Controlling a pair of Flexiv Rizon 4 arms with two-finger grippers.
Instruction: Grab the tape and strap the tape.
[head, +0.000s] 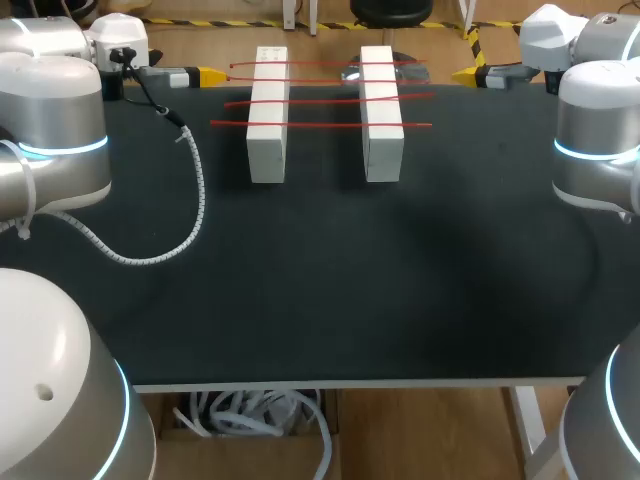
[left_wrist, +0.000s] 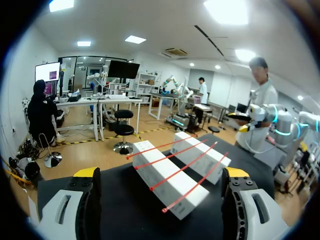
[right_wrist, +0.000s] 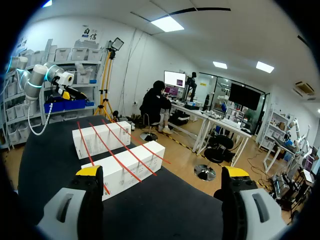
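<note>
Two white blocks (head: 268, 115) (head: 381, 112) lie side by side at the back of the black table (head: 320, 290). Thin red tape strips (head: 320, 100) are laid across both. My left gripper (head: 205, 75) is at the back left, level with the blocks, and is open. Seen from the left wrist, the gripper (left_wrist: 160, 175) has nothing between its fingers, and the blocks (left_wrist: 170, 182) and tape strips (left_wrist: 183, 166) lie ahead. My right gripper (head: 465, 73) is open at the back right. In the right wrist view its fingers (right_wrist: 162, 172) are empty, with the blocks (right_wrist: 127, 167) and tape (right_wrist: 114, 156) ahead.
A white spiral-wrapped cable (head: 190, 200) loops over the table's left part, from the left arm. The table's front edge (head: 350, 382) runs across the near side.
</note>
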